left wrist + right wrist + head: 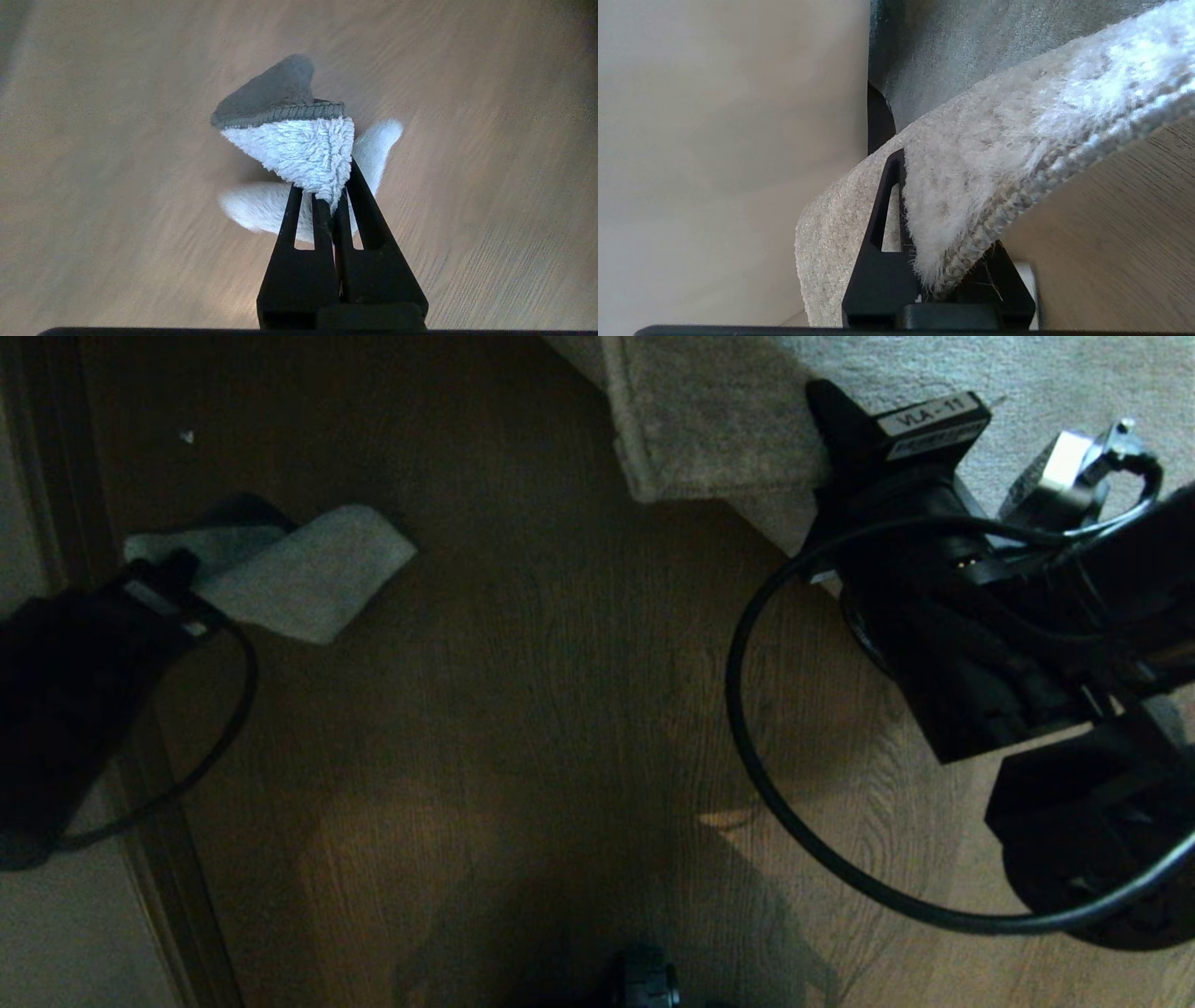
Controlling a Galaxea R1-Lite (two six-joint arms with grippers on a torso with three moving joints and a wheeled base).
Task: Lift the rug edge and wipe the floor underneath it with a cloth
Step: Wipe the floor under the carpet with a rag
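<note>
The pale grey-green cloth [299, 569] hangs crumpled over the brown wood-grain floor [523, 691] at the left. My left gripper [173, 569] is shut on its near corner. In the left wrist view the black fingers [359, 205] pinch the fluffy cloth [299, 144] just above the floor [117, 186]. At the upper right the rug edge [709, 439] is raised off the floor. My right gripper [831, 411] is shut on it. In the right wrist view the rug edge [1017, 154] fills the right gripper [934, 224], with bare floor [1134, 224] beneath.
A dark baseboard strip [168, 859] and a pale surface [56, 915] run down the left side. Black cables [747, 709] loop from both wrists over the floor. A small white speck [187, 435] lies at the far left. A dark part of the robot [649, 980] sits at the bottom.
</note>
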